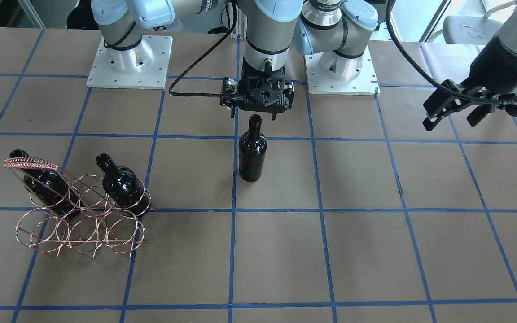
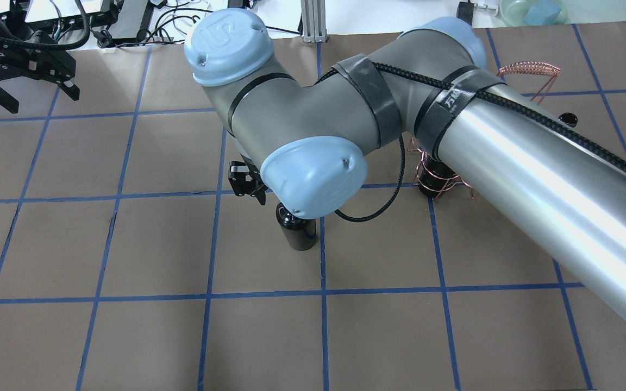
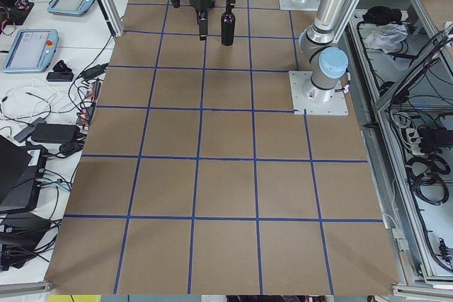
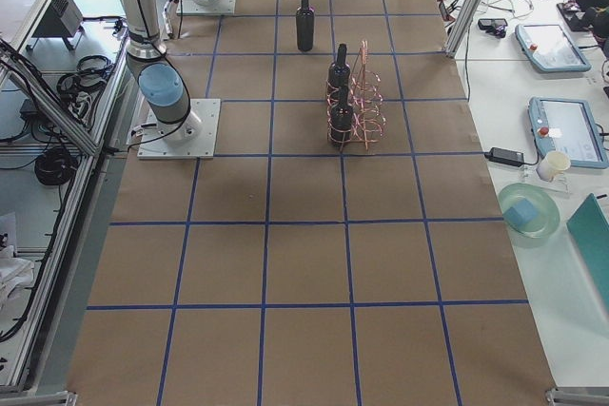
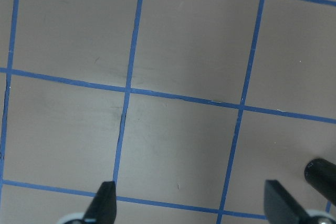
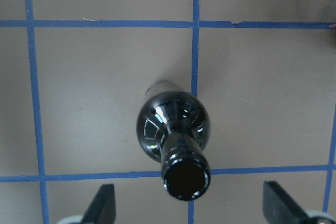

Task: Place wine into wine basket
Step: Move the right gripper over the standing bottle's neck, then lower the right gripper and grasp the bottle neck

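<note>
A near-black wine bottle (image 1: 252, 152) stands upright on the table's middle, apart from the basket. My right gripper (image 1: 254, 115) hangs open just above its mouth, touching nothing. In the right wrist view the bottle (image 6: 176, 135) sits between the two spread fingertips (image 6: 105, 200). The copper wire wine basket (image 1: 79, 215) stands toward my right side, with two alike bottles (image 1: 43, 184) (image 1: 121, 185) leaning in its back rings. My left gripper (image 1: 453, 119) is open and empty, raised far off to my left; it also shows in the overhead view (image 2: 36, 95).
The table is brown paper with a blue tape grid (image 1: 321, 211). The two arm bases (image 1: 128, 63) (image 1: 341, 67) stand at the robot's edge. In the overhead view my right arm (image 2: 508, 163) hides most of the basket; its handle (image 2: 529, 68) and some of its rings show.
</note>
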Robot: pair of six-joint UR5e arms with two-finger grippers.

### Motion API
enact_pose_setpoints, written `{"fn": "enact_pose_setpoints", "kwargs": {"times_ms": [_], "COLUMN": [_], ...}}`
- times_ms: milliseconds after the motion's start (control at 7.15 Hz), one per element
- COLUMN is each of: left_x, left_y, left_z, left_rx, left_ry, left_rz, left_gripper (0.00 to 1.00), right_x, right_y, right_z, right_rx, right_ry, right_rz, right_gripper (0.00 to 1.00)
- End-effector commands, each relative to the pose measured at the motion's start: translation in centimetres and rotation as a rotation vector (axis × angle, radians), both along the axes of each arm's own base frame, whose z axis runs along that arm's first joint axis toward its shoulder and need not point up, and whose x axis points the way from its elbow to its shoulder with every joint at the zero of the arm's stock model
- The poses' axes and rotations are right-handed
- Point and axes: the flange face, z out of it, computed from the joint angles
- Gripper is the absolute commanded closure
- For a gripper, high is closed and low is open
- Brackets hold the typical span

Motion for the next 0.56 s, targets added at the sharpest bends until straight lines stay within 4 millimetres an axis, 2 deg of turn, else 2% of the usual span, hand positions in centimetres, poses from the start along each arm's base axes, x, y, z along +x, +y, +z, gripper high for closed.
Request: {"fn": "enact_pose_setpoints", "kwargs": {"times_ms": [0,420], "left_x": [-0.2,0.1], "left_y": [0.6,0.7], "left_z": [0.1,-0.1], "left_rx": [0.016,0.034], "left_ry": [0.003,0.007], "left_rz": [0.0,0.006], "left_gripper": [0.0,0.0], "right_x": [-0.6,-0.4], "right_y": [-0.8,-1.0], "right_z": [-0.8,-2.5], "right_rx": [-0.01,-0.04], "right_ry": [-0.02,-0.041], "right_rz": [-0.018,-0.021], "right_gripper": [0.01,0.01]}}
